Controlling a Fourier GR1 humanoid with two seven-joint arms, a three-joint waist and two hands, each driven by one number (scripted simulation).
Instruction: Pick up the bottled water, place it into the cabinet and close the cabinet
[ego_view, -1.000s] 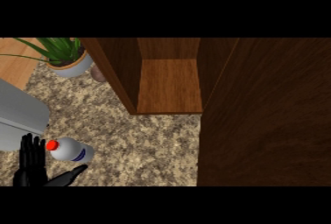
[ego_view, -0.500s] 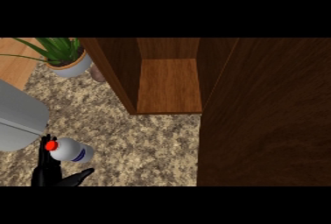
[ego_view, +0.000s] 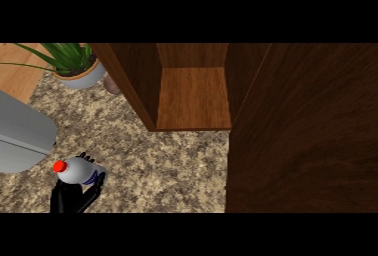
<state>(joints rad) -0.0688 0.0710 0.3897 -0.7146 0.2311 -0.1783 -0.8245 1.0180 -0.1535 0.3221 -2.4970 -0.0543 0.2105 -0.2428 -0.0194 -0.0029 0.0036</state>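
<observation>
The bottled water, clear with a red cap, stands on the speckled counter at the lower left. My left hand comes up from the lower edge and is curled round the bottle, with fingertips showing behind it and the thumb on its right side. The hand hides the bottle's lower part. The wooden cabinet stands open at the top middle, its shelf bare. Its dark door is swung out and fills the right side. My right hand does not show.
A potted plant stands at the back left beside the cabinet's side wall. A grey appliance sits at the left edge, close to the bottle. Bare counter lies between the bottle and the cabinet's front.
My left hand stood open with its fingers up beside the bottle; it has since slid in and curled round it. The bottle has hardly moved.
</observation>
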